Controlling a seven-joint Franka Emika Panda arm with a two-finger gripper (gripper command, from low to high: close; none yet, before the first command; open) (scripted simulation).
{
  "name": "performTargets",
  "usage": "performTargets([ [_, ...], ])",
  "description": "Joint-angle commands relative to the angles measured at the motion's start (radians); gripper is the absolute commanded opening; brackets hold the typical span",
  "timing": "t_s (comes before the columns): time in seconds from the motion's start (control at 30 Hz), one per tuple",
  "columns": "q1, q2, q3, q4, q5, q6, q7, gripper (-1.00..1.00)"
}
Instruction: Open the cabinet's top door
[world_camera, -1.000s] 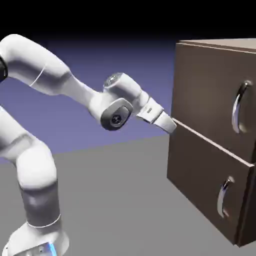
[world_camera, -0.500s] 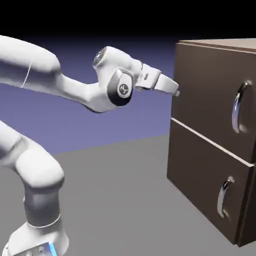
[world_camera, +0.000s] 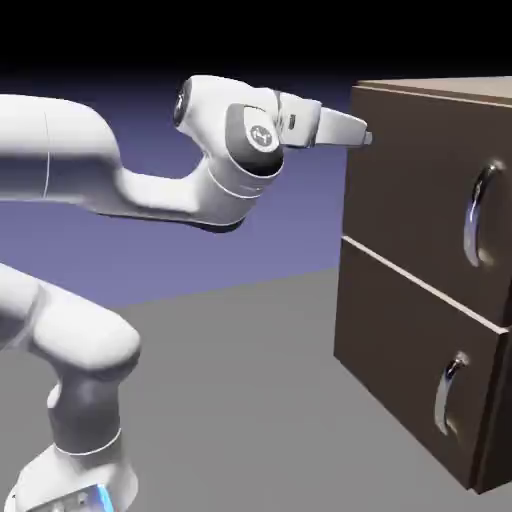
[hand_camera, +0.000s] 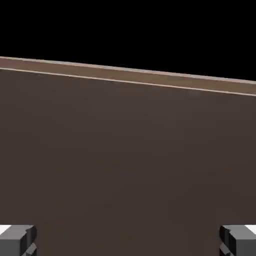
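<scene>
While arm (world_camera: 75, 150) reaches nearly level, smooth white, rounded, gripper (world_camera: 368, 138) points at top door (world_camera: 415, 180): flat dark-brown wood, upper cabinet (world_camera: 430, 92) front, exterior view's right, curved shiny handle (world_camera: 474, 215). Fingers (hand_camera: 17, 240) wide apart, cut off in hand view. Contact unclear.

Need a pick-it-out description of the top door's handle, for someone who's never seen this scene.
Find the large dark brown boxy wooden cabinet on the exterior view's right. Its front has two flat dark brown panels split by a thin pale line; on the taller upper panel, look toward the exterior view's right edge for a curved silver metal handle. A similar handle sits on the shorter panel below; yours is the higher one.
</scene>
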Motion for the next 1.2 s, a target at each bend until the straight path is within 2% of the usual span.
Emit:
performTargets([
  [0.0, 0.017, -0.010, -0.021, 0.010, -0.044, 0.000, 0.027, 0.00],
  [0.97, 0.515, -0.288, -0.618, 0.309, -1.302, -0.009, 0.803, 0.00],
  [1.17, 0.681, -0.269, -0.684, 0.441, -1.308, -0.031, 0.793, 0.00],
])
